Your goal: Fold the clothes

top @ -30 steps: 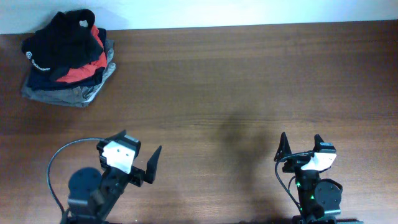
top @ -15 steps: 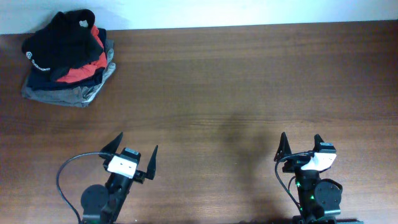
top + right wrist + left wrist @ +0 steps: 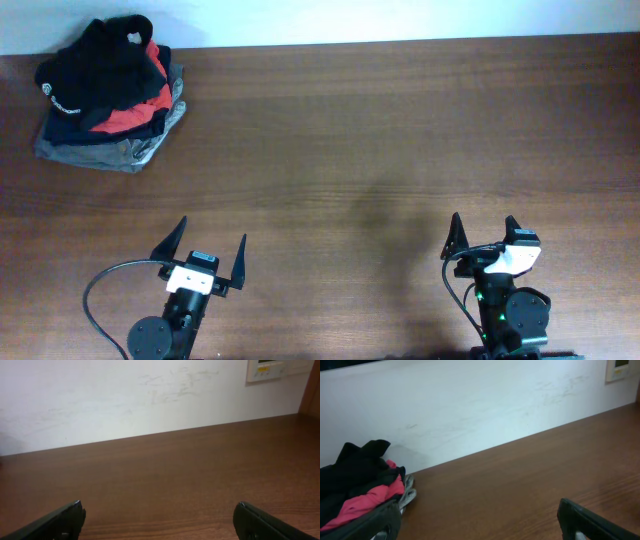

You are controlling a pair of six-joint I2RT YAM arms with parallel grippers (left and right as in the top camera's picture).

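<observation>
Overhead: the black top (image 3: 100,55) is sitting bunched on top of a pile (image 3: 110,152) of red, navy and grey stuff at the far left corner of the table (image 3: 360,130). The left gripper (image 3: 214,230) and right gripper (image 3: 484,222) are hanging at the near edge with jaws spread wide, gripping nothing, well apart from the top.

Left wrist: the fingers (image 3: 590,520) are gaping, and the top is showing far left by the wall (image 3: 485,405).

Right wrist: the fingers (image 3: 55,520) are gaping too, facing table and wall.
</observation>
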